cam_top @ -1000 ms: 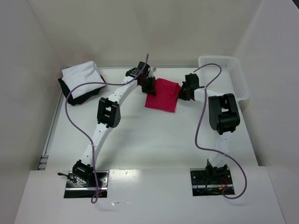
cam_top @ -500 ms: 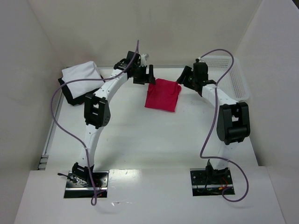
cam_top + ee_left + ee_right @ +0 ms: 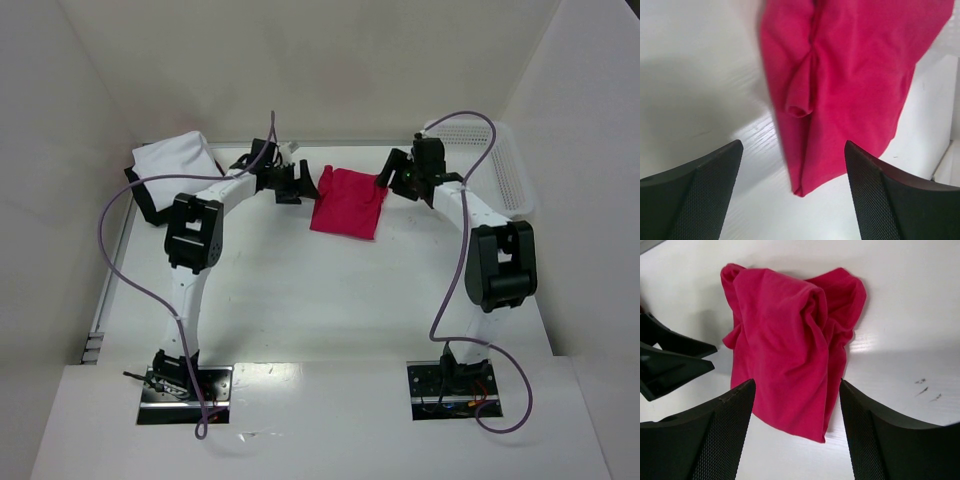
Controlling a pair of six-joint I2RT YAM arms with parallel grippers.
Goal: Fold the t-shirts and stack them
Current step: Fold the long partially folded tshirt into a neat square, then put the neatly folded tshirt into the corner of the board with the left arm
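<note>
White table (image 3: 320,290), walled on three sides. At its far left the white t-shirt (image 3: 175,160) lies folded on the black t-shirt (image 3: 150,208). The left gripper (image 3: 790,150) hangs with jaws spread and empty beside the red t-shirt (image 3: 348,203), a rumpled folded rectangle at far centre. The right gripper (image 3: 797,385) flanks it, jaws apart and empty. Folding looks done; stacking comes next, needing a pinch through all layers. The left arm crosses the path. The mesh basket (image 3: 505,165) stands clear at far right.

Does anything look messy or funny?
The red t-shirt looks lumpy: its far edge is bunched and a rolled bit pokes out. It lies alone mid-table, not on the white t-shirt.
</note>
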